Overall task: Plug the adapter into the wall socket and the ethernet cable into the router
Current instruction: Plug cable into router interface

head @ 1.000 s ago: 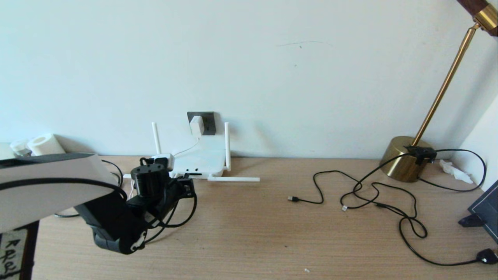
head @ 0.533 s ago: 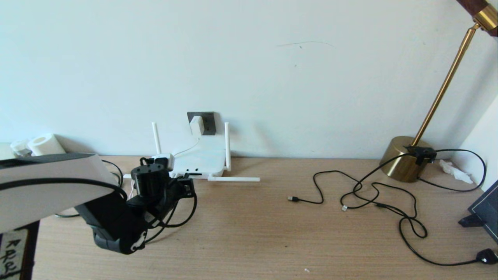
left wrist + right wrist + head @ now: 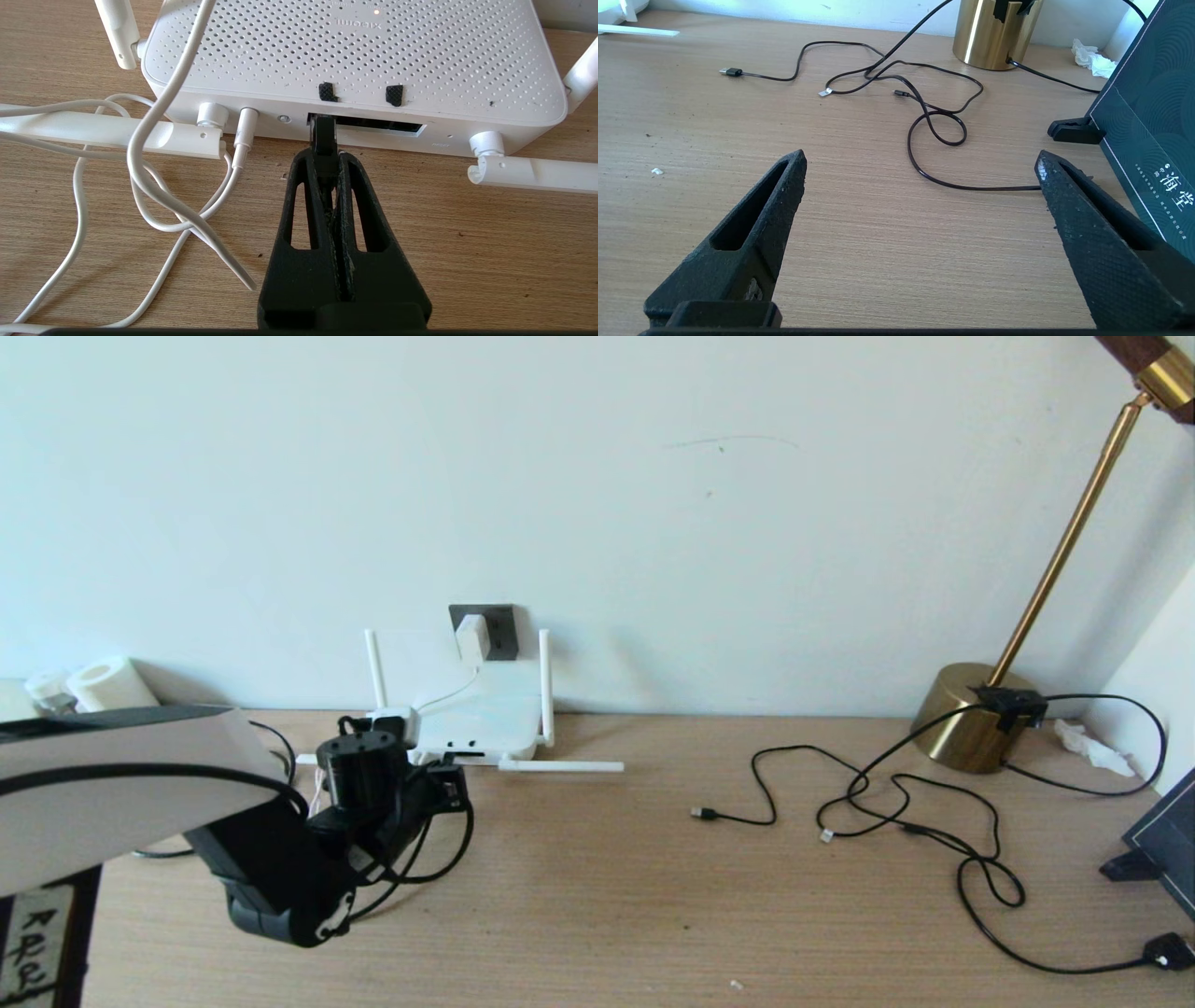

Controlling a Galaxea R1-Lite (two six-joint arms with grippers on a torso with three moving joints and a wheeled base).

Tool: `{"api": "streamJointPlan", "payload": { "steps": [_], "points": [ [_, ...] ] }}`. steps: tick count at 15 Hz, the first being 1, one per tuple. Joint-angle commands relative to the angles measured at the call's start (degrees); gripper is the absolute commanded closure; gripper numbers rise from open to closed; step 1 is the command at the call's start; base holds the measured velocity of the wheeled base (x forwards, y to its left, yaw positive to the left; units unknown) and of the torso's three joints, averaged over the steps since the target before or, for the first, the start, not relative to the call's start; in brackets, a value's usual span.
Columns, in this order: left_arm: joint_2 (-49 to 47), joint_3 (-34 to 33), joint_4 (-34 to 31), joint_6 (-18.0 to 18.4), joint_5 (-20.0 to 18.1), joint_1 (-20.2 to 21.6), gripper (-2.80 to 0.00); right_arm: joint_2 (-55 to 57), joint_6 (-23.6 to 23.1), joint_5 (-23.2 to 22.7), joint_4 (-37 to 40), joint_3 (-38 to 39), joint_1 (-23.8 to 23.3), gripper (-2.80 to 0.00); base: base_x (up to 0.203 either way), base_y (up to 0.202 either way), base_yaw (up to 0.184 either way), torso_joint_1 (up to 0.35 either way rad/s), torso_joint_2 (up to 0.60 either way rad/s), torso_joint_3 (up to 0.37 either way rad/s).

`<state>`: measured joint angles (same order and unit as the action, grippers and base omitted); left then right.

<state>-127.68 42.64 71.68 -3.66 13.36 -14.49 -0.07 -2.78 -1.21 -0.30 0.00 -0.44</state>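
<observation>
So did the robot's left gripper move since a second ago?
Hardly: the left gripper has barely shifted, holding the ethernet cable at the router.

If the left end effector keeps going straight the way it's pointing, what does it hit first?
The router: the left end effector, shut on the ethernet cable plug, points at the dark port slot in the router's near edge, with the plug tip already at the opening.

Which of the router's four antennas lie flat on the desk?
The two front ones on the router, flanking the left gripper; the rear pair stand upright.
</observation>
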Motion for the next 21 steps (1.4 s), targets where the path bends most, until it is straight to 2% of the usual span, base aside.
{"api": "streamJointPlan", "payload": {
  "steps": [1,21],
  "points": [
    [-0.29,0.07,0.34,-0.03,0.17,-0.01,0.0,0.07,-0.03,-0.02,-0.05,0.0,0.0,-2.8,0.0,0.0,0.0,0.0,0.0,0.0],
    [-0.29,0.16,0.39,0.05,0.17,-0.01,0.0,0.07,-0.03,-0.02,-0.05,0.0,0.0,-2.8,0.0,0.0,0.0,0.0,0.0,0.0]
  ]
}}
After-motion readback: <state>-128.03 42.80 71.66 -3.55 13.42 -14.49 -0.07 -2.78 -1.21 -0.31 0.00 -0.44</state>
